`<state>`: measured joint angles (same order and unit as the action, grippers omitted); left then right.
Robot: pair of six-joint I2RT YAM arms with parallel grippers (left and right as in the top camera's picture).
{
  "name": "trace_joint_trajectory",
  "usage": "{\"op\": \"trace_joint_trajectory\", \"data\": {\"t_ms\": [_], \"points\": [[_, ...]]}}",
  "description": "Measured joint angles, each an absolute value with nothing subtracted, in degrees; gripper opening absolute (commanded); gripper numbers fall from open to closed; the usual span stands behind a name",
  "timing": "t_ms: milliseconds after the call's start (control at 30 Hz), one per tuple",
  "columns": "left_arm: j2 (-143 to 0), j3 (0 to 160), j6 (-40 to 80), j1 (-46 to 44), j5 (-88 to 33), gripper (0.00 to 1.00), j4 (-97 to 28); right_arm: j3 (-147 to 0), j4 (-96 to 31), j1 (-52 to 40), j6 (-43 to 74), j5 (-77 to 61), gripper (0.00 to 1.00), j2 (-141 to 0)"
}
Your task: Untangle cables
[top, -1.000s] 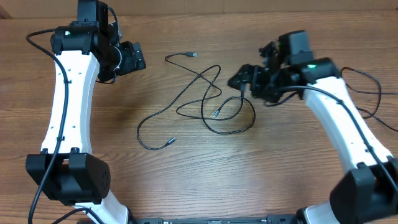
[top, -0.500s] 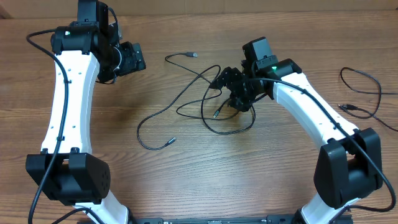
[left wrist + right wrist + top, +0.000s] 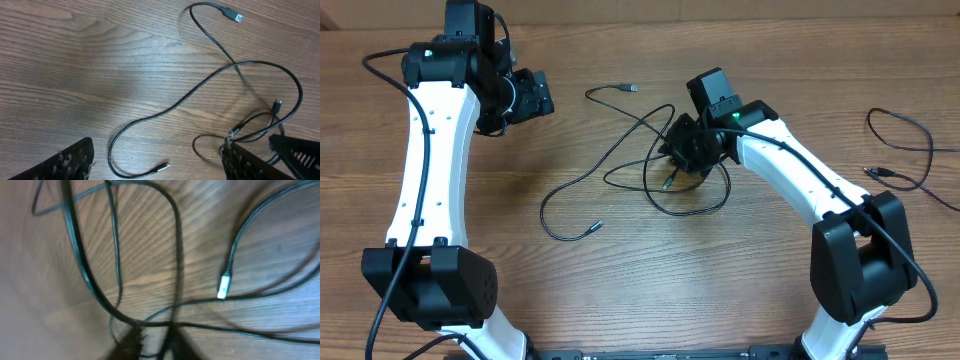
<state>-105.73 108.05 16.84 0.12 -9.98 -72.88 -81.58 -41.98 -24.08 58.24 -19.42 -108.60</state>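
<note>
The cables (image 3: 688,212) are spread across the middle of the overhead frame, with the knot (image 3: 665,178) of crossed loops at centre right, and the right gripper (image 3: 682,152) is set low over it. The right wrist view is blurred, so it cannot be told whether the jaws are closed on a strand; a silver plug (image 3: 224,286) is seen right of centre, close by. It is judged that only one strand should be taken, near the crossing, and drawn out slowly so that the loops are opened rather than tightened. The left gripper (image 3: 542,98), at upper left, is spread wide and holds nothing; it could be brought down to pin the long loop (image 3: 170,106). Bare table (image 3: 720,290) is offered along the bottom of the frame and at lower right, so pulls are best aimed there. A separate cord (image 3: 905,128) is laid at the right edge, and at the top the table edge is close behind the USB end (image 3: 631,88); pulls that way are best avoided.
</note>
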Motion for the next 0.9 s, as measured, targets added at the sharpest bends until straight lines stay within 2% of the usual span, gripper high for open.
{"op": "trace_joint_trajectory", "data": {"t_ms": [167, 267, 367, 733, 900], "points": [[-105.7, 108.0, 16.9, 0.1, -10.0, 0.80, -73.0, -81.6, -41.1, -24.1, 56.0, -17.2, 0.04, -108.6], [-105.7, 108.1, 16.8, 0.1, -10.0, 0.80, -73.1, -81.9, -41.4, -23.8, 50.1, -16.3, 0.04, -108.6], [-105.7, 108.0, 16.8, 0.1, -10.0, 0.80, -73.2, -86.5, -47.4, -22.7, 42.1, -15.7, 0.04, -108.9], [-105.7, 108.0, 16.8, 0.1, -10.0, 0.80, -73.3, -127.7, -75.6, -17.0, 16.0, -5.7, 0.04, -109.3], [-105.7, 108.1, 16.8, 0.1, -10.0, 0.80, -73.3, -141.1, -78.4, -15.4, 10.0, -4.0, 0.04, -109.1]]}}
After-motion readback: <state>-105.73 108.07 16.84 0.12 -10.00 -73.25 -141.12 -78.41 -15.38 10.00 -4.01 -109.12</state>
